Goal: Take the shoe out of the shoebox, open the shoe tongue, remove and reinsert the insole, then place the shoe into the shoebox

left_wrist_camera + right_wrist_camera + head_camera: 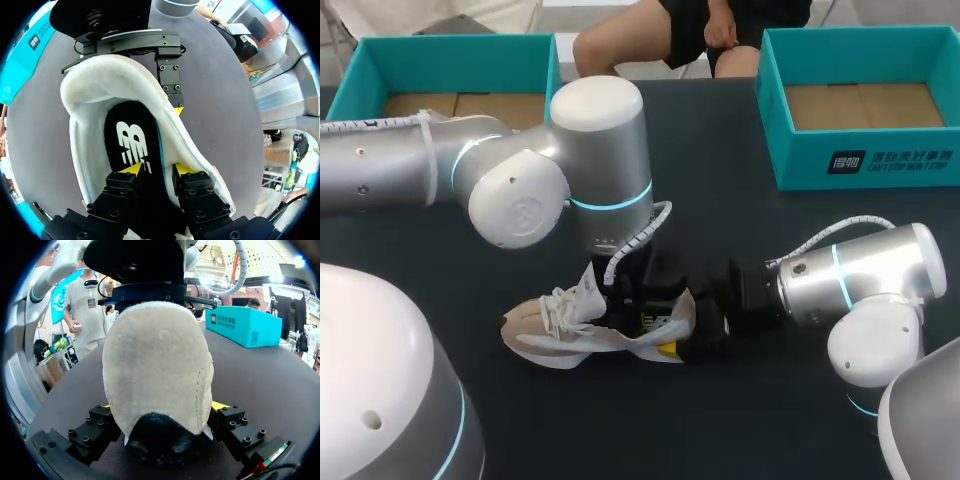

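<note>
The dark bench [750, 420] carries all that I see. My left arm [440, 165] comes in from its side and bends down over the middle. My right arm [865, 275] lies low and points toward the same place.

Two teal shoeboxes stand at the far edge, well apart from both claws: one [360, 70] behind the left arm, the other [880, 165] beyond the right arm. Both are open, and a brown floor shows in each.

The shoe [570, 335], beige with white laces [555, 308], lies on the bench outside both boxes. Its toe points away from the right claw.

The right claw [162, 406] is clenched on the heel of the shoe. One yellow tip presses on each side of the heel, and the shoe stretches straight ahead of this claw.

The left claw [157, 170] reaches down into the opening of the shoe. The heel and the right claw are just ahead of it. The black insole [125, 132] lies inside the shoe, under and ahead of the left claw. I cannot tell if this claw is grasping the insole or is released over it.
</note>
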Tool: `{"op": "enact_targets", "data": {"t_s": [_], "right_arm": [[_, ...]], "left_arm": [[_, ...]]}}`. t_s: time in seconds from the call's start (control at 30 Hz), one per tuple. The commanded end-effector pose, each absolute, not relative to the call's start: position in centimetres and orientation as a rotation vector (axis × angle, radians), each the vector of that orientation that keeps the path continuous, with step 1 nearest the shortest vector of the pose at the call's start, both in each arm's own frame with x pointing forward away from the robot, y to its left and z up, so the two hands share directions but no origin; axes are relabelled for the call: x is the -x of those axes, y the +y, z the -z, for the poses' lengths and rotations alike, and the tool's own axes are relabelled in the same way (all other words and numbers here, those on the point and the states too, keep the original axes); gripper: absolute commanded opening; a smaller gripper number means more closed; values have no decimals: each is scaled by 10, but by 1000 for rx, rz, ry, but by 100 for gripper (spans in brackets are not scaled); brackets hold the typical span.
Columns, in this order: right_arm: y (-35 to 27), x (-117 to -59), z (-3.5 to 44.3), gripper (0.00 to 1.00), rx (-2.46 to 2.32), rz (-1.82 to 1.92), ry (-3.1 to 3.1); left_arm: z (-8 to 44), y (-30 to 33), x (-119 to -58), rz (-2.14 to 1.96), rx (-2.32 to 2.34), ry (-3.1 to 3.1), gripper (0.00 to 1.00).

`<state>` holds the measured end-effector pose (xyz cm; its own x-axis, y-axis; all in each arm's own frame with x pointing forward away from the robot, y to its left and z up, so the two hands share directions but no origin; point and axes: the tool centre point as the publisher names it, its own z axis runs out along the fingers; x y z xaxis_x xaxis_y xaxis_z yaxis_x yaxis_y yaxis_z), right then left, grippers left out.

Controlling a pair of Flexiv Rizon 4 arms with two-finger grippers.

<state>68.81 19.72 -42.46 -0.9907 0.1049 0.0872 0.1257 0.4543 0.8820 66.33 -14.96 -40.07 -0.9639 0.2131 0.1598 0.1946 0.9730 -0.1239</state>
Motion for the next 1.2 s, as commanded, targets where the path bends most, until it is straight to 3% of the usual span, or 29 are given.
{"op": "enact_targets", "data": {"t_s": [0.03, 0.17, 0.4, 0.43, 0.5, 0.57, 1.2], "right_arm": [[201, -689, 428, 0, 217, 1612, -2664], [201, -689, 428, 0, 217, 1612, -2664], [201, -689, 428, 0, 217, 1612, -2664], [201, -689, 428, 0, 217, 1612, -2664], [201, -689, 428, 0, 217, 1612, -2664], [201, -689, 428, 0, 217, 1612, -2664], [201, -689, 428, 0, 217, 1612, -2664]], "left_arm": [[412, -146, -657, -177, 300, -3014, 40], [418, -143, -663, -182, 283, -3045, 48], [430, -142, -673, -165, 293, -3063, 44], [432, -143, -675, -155, 301, -3049, 40], [435, -144, -676, -164, 300, -3046, 23], [438, -143, -677, -163, 300, -3043, 0], [384, -111, -672, -150, 206, -2952, 0]]}}
